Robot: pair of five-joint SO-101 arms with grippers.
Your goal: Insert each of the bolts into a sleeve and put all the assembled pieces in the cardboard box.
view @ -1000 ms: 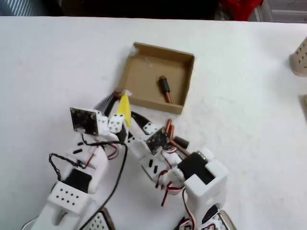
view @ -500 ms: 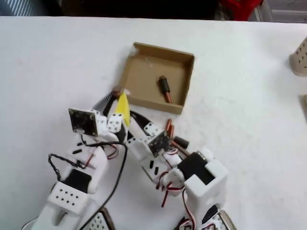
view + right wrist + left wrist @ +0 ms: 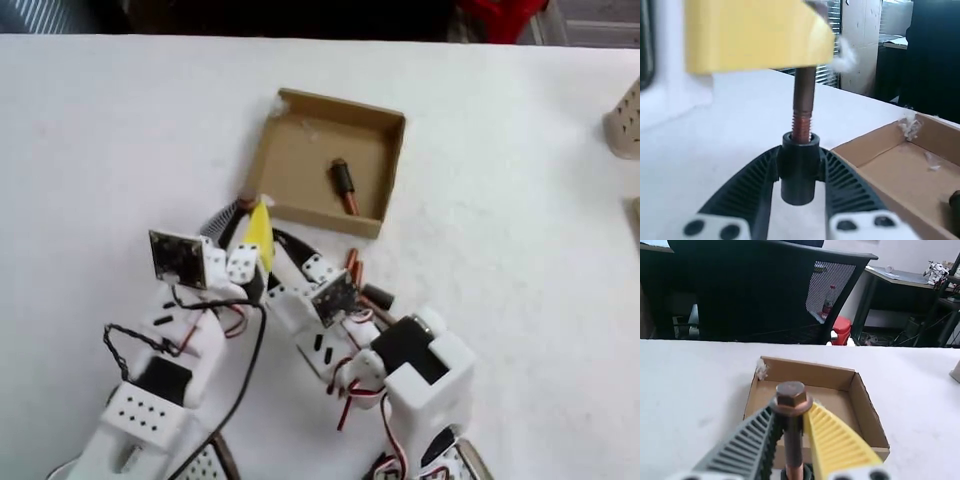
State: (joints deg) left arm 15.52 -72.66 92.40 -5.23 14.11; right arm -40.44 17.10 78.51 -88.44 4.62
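We've got the left pincer [image 3: 790,422] clamped on the bolt [image 3: 791,395], grey finger one side, yellow the other, gripping the shank just under the head, head up, over the desk [image 3: 520,250] just beside the near-left corner of the box [image 3: 394,165]. The bolt is copper-brown with a flanged hex head, a plain shank and thread at the lower end. Directly below it the right pincer [image 3: 799,167] is closed around the sleeve [image 3: 798,177], a short black cylinder held upright with its bore up; the threaded tip sits in the bore mouth and most of the shank is out. We'd call both parts rigid metal, light for these arms, nothing fragile. The smooth shank and round sleeve wall look slippery, so a side load could make either pivot in the ribbed fingers. Best holds, we think, are high on the shank, leaving the thread free, and mid-height on the sleeve wall, clear of the bore. Further right, the box is shallow, open-topped brown cardboard and holds one assembled piece [image 3: 344,186] lying flat. Just off its near wall, spare bolts [image 3: 353,266] and a spare sleeve [image 3: 376,296] lie on the desk beside the right arm.
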